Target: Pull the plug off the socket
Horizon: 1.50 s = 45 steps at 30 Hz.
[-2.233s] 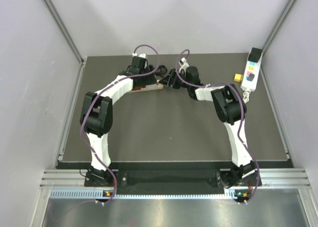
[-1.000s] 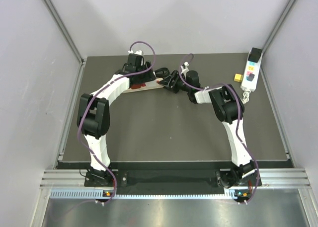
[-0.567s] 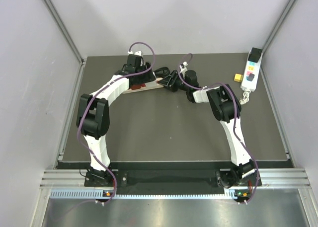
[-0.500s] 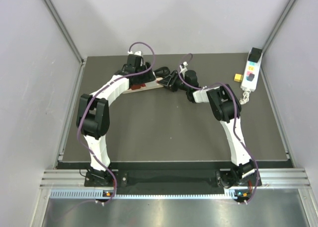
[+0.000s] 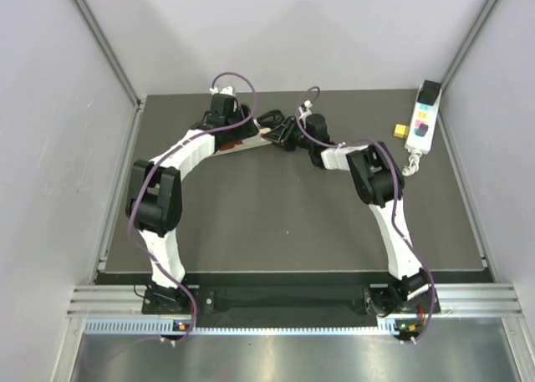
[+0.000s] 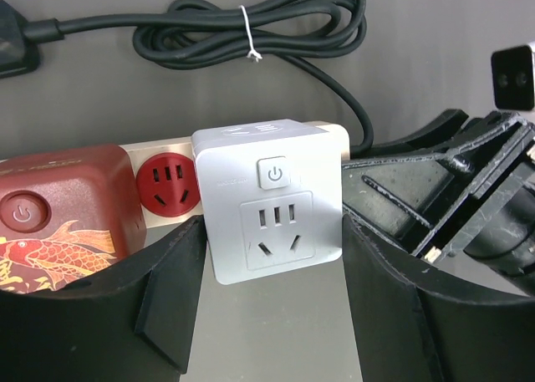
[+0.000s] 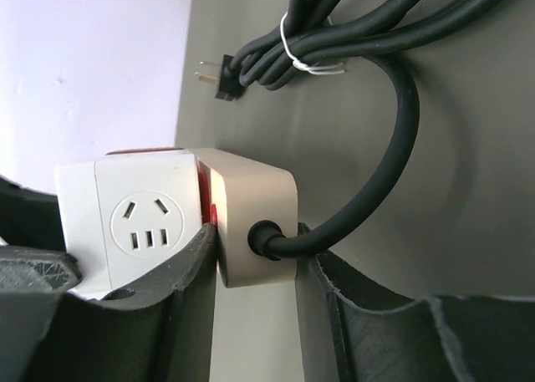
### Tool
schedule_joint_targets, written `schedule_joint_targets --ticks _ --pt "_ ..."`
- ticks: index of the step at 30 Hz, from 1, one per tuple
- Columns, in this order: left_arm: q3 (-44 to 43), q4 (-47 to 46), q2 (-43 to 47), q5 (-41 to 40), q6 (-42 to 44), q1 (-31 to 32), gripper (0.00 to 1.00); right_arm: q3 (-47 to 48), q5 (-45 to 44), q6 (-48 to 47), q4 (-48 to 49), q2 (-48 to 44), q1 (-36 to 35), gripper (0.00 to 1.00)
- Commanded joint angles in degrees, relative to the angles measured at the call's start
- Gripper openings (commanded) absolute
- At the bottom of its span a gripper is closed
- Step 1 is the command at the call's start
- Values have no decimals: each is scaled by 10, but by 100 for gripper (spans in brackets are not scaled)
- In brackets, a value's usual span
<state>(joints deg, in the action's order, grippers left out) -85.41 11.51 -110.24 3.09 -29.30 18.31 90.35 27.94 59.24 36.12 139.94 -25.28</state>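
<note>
The plug is a white cube adapter seated on the beige socket strip, beside a free red outlet. My left gripper straddles the cube, and its two fingers press the cube's left and right sides. At the cable end of the strip, my right gripper has a finger on each side. A red cube adapter sits further left on the strip.
The strip's black cable lies coiled and tied behind it, with its pronged end loose on the mat. A white button pendant and a small yellow block lie at the back right. Grey walls enclose the table.
My right gripper has narrowed its jaws onto the strip's cable end. Both wrists have shifted slightly to the left. The left grip on the cube is unchanged.
</note>
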Motion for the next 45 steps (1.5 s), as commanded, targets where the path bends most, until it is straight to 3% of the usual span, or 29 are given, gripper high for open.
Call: schedule_joint_targets --ticks 1,13,16,21,30,45 --pt "-7 -92 72 64 -35 16 0 41 -109 -99 -138 -12 -24 0" --pt "-128 42 30 -26 17 61 0 84 -175 -158 -229 -11 -44 0" --pt "-115 31 39 -27 13 58 0 85 -178 -165 -234 -12 -45 0" --pt "-54 -50 71 53 -39 26 0 80 -163 -147 -218 -5 -40 0" --pt "42 -104 135 2 -25 22 0 60 -124 -108 -169 2 -26 0" --pt "59 -133 151 -23 -18 21 0 37 -76 -29 -93 28 -9 0"
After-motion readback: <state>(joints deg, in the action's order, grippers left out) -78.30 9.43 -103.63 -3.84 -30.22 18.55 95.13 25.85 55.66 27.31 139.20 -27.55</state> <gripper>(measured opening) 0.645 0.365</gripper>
